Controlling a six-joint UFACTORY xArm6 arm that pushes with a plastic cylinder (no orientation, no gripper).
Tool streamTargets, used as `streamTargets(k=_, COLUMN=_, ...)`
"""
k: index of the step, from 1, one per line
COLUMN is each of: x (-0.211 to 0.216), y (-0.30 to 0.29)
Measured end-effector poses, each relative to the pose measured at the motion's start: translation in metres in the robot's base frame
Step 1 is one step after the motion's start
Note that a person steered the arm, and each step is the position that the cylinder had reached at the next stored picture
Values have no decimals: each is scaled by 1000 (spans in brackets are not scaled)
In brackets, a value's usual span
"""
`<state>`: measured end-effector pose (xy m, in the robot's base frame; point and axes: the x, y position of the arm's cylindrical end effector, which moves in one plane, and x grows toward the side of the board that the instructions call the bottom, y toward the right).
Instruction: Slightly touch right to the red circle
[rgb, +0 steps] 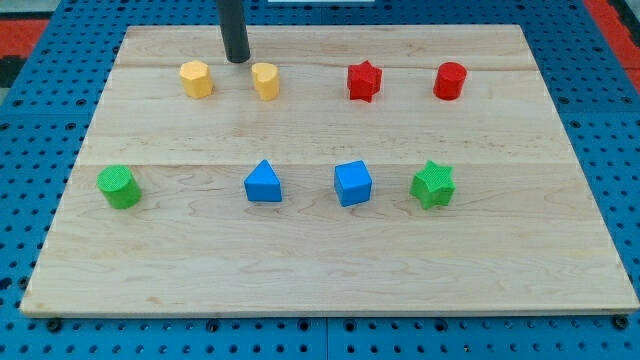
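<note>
Tip (237, 59) is being held near the view's top, between two yellow blocks (196, 79) (265, 80); no claw is fitted. Red circle (450, 81) is sitting far right, untouched. The whole approach is being left undone.

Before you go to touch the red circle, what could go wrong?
My tip sits at the view's top, between the yellow hexagon and the other yellow block, far from the red circle.

1. A straight slide along that row would probably knock the yellow block and the red star.

2. The red circle is near the board's right edge; a hard push could shove it instead of just touching.
</note>
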<state>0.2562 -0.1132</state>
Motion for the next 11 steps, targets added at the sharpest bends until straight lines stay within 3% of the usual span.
streamTargets(k=6, x=-1, y=9)
streamTargets(k=8, x=-20, y=124)
streamTargets(k=9, x=-38, y=125)
streamTargets(k=10, x=-40, y=173)
streamTargets(k=11, x=-28, y=259)
